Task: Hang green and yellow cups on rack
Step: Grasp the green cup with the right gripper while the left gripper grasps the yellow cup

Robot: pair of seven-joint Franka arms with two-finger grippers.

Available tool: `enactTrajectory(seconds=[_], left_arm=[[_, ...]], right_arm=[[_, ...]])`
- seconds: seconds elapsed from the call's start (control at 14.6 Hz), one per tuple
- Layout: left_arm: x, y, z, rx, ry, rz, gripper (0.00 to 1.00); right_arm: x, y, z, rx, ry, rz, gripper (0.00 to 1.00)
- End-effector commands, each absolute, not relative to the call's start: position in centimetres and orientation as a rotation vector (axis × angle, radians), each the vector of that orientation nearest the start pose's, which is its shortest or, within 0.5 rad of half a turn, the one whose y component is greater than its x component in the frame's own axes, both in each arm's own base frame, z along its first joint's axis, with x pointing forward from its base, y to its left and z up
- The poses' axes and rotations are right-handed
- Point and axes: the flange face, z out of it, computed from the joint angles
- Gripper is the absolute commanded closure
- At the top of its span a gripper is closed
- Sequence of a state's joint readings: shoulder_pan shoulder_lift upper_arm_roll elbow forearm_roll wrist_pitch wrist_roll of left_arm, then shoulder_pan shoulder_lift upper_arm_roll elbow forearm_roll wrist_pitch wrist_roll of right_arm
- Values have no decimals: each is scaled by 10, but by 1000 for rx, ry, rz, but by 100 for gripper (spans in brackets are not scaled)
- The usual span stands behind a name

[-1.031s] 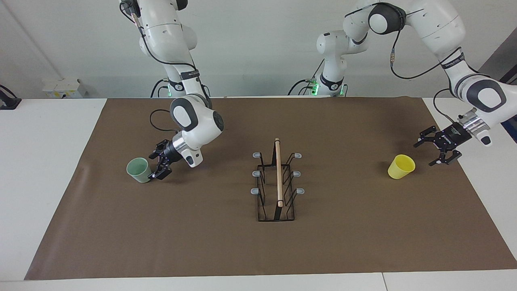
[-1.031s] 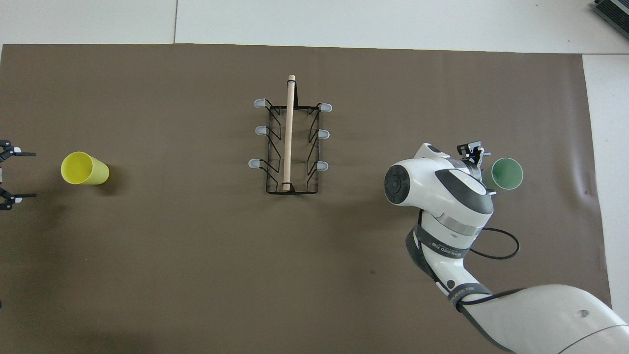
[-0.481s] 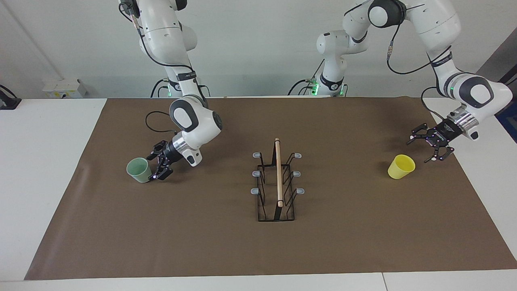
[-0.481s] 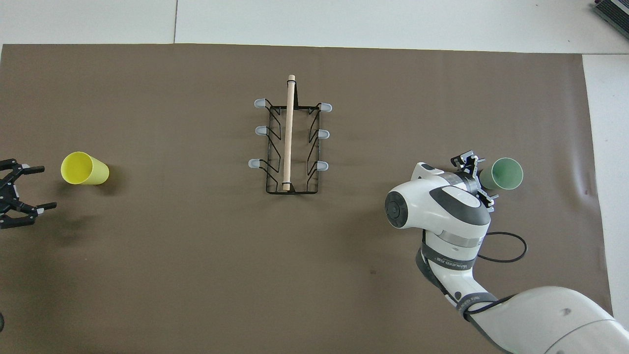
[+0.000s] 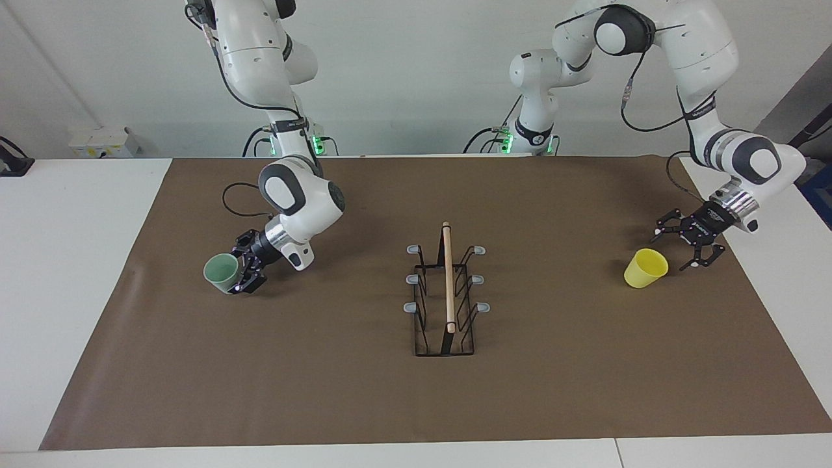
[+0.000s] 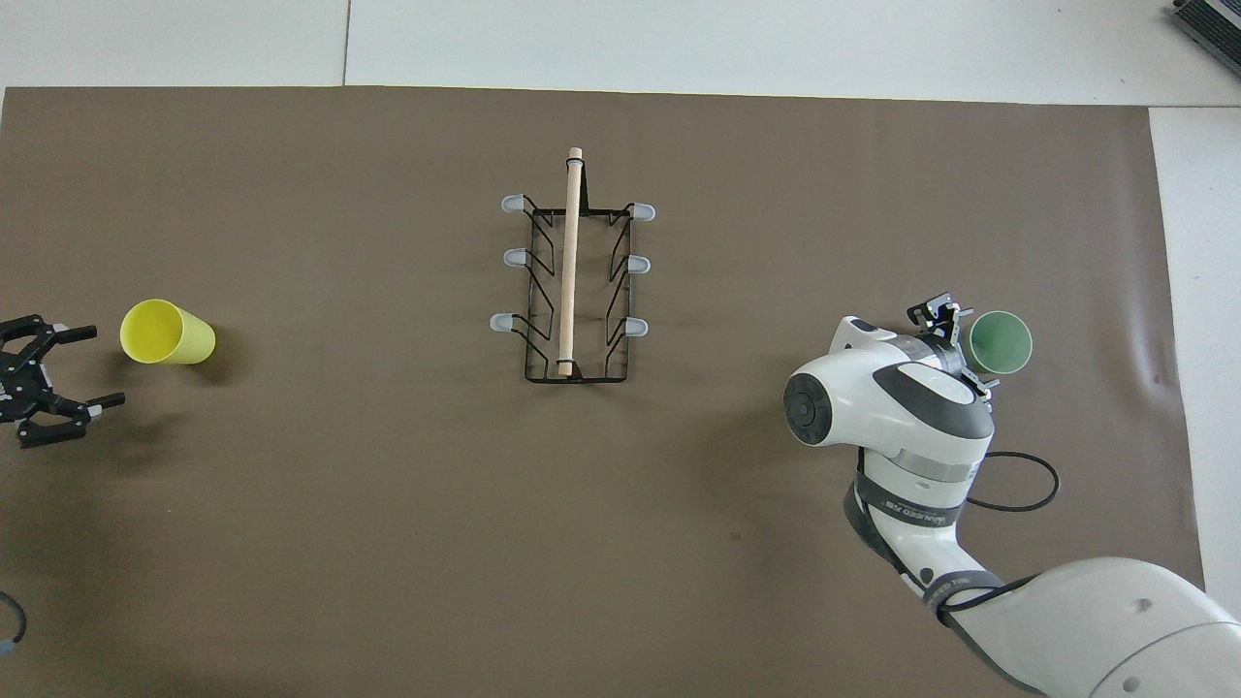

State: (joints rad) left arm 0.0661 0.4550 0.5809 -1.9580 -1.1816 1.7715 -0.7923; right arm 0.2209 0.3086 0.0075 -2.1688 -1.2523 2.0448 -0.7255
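The pale green cup [image 5: 220, 272] stands upright on the brown mat toward the right arm's end of the table; it also shows in the overhead view [image 6: 1003, 341]. My right gripper [image 5: 243, 269] [image 6: 962, 346] is low at the cup's side, open, with a finger on either side of it. The yellow cup [image 5: 645, 268] [image 6: 167, 333] stands upright toward the left arm's end. My left gripper [image 5: 688, 246] [image 6: 102, 365] is open and empty, low beside the yellow cup. The black wire rack [image 5: 447, 299] [image 6: 572, 281] stands at the mat's middle with nothing on its prongs.
The brown mat [image 5: 325, 377] covers most of the white table [image 5: 78, 260]. A white box [image 5: 101, 141] sits at the table's edge nearest the robots, at the right arm's end. The right arm's black cable [image 6: 1018, 480] loops over the mat.
My right gripper has moved only a little, still at the green cup's side. My left gripper has swung in and down, closer to the yellow cup. Neither cup has moved.
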Motion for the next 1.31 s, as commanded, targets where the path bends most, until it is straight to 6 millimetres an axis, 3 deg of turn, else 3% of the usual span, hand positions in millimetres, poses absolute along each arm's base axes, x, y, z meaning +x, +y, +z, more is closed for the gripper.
enactTrajectory(seconds=[0.0, 0.21, 0.34, 0.41, 0.48, 0.55, 0.76, 1.03, 1.24], left_arm=[[526, 261, 258, 1190, 1947, -616, 0], [518, 246, 245, 1149, 1910, -621, 0], [509, 232, 231, 1135, 1878, -595, 0], [509, 231, 232, 1116, 1878, -579, 0], [512, 225, 232, 1112, 1875, -576, 0], [513, 220, 229, 1089, 1879, -569, 0], [503, 210, 221, 1005, 1875, -580, 0], [504, 206, 223, 982, 1859, -584, 0], [507, 204, 226, 963, 1842, -577, 0]], right_arm=[[536, 63, 250, 1350, 1763, -664, 0], [536, 58, 248, 1360, 1751, -664, 0], [536, 57, 248, 1372, 1740, -657, 6], [535, 58, 247, 1384, 1728, -649, 20], [535, 59, 247, 1386, 1727, -643, 46], [535, 59, 247, 1394, 1717, -637, 99], [539, 58, 254, 1487, 1647, -592, 100], [556, 64, 280, 1720, 1604, -547, 100], [564, 67, 321, 1927, 1550, -466, 100]])
